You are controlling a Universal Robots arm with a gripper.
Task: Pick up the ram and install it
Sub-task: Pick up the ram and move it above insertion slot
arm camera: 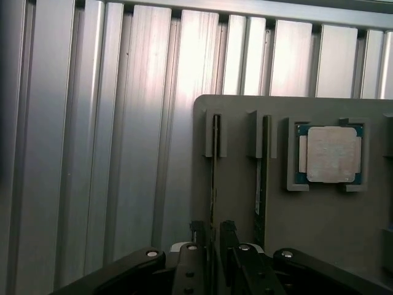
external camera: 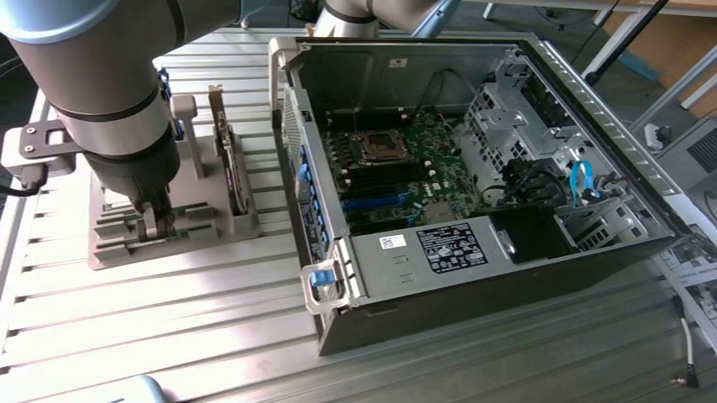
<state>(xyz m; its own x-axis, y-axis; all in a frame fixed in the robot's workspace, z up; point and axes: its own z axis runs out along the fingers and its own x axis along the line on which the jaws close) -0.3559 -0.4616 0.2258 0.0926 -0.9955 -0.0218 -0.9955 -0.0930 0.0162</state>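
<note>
Workbench here is a table (external camera: 168, 327) built out of ribbed aluminium extrusion slats, bare silver, with grooves running between them. The light leaves a bright washed-out streak on a few slats in the wrist view. Past the far edge, on the exterior view's right, there's a tan board (external camera: 667, 46) and a white tube frame (external camera: 686, 86).

Table (external camera: 168, 319): slatted aluminium.
Computer case (external camera: 482, 281): lies on its side on the table, interior open.
Motherboard (external camera: 409, 180): flat on the case floor.
Blue cable (external camera: 579, 180): inside the case, toward the exterior view's right.
Grey holder (arm camera: 319, 227): on the table, at the exterior view's left of the case.
Processor chip (arm camera: 332, 154): square, silver, seated in a holder recess.
Expansion card (external camera: 232, 164): upright in the holder.
</note>
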